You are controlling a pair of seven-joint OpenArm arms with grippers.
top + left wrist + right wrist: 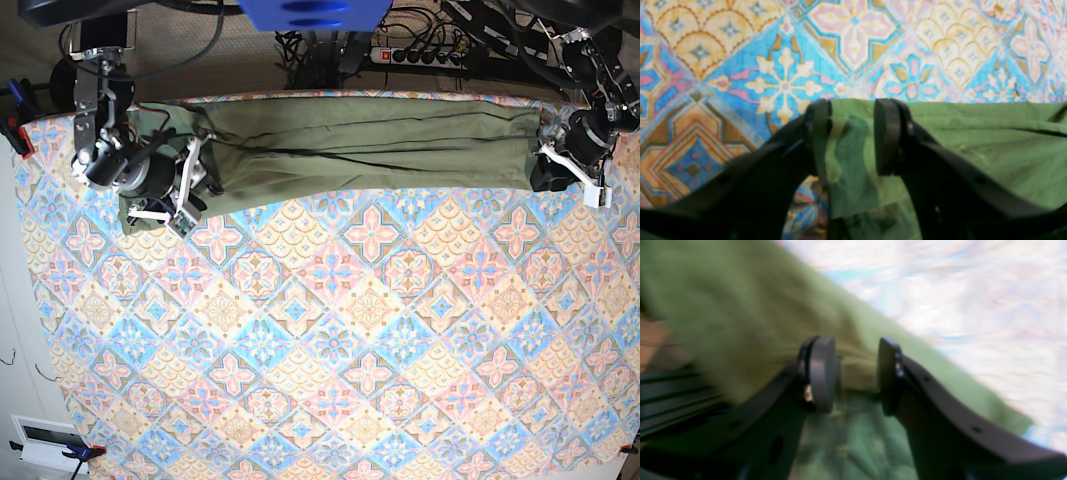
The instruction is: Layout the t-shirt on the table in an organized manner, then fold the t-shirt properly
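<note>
A: Left wrist view first. The left end effector [852, 136] has its two dark pads set apart with a flap of the t-shirt [973, 140] between them; whether they pinch the cloth I cannot tell. The shirt's edge runs straight across the tile-print surface [740, 66].

B: And the cloth?

A: Olive, matte, soft, a few shallow creases. The surface cover is flat, printed in blue, cream and pink diamonds.

B: Right wrist view?

A: Badly blurred. The right end effector [856, 376] shows a similar gap, green fabric bunched between and beyond the pads; a grip can't be confirmed. The t-shirt [740, 306] drapes diagonally.

B: Base view?

A: The t-shirt [370, 140] lies as a long narrow band along the far edge of the surface [330, 340], the left end effector [548, 172] at one end and the right end effector [176, 205] at the other, where a sleeve looks crumpled.

B: So how to do this well?

A: I'd judge it's the laying-out stage. Keep both ends under even tension, draw the band toward the middle together, and let wrinkles fall out before releasing.
</note>
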